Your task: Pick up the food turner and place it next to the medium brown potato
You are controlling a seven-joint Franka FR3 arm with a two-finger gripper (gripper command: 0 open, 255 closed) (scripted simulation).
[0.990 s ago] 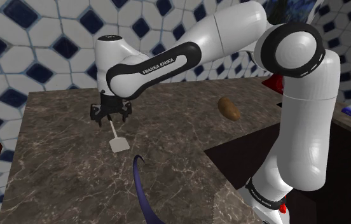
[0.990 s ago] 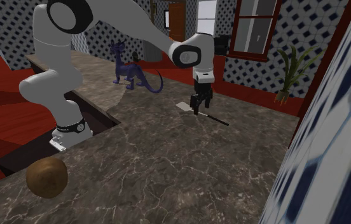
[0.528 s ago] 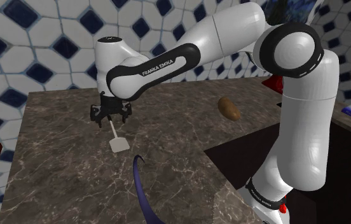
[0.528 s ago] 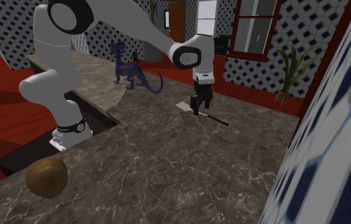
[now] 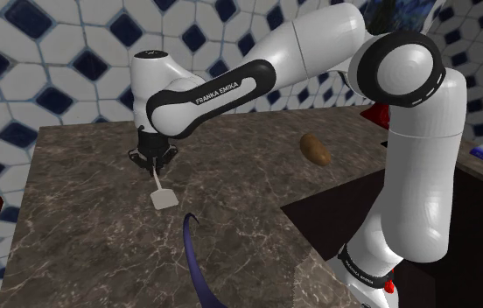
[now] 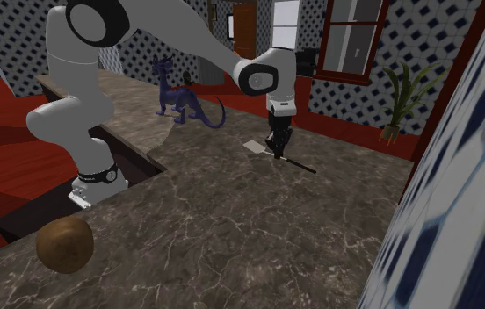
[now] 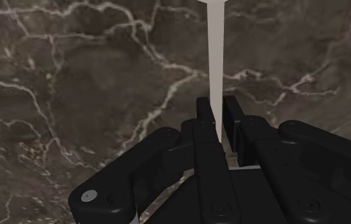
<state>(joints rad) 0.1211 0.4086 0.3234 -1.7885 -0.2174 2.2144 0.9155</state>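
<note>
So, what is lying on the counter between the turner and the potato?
Nothing. In the shoulder view, the stretch of marble counter between the turner and the potato is bare.

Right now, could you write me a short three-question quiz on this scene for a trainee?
1. True or false: the gripper is shut on the pale shaft of the food turner.
2. Where does the potato lie? A) on the red floor B) on the dark marble counter C) on a plate
3. Fill in: the dragon figurine on the counter is ____ in colour.
Key: 1 true; 2 B; 3 purple.
</note>
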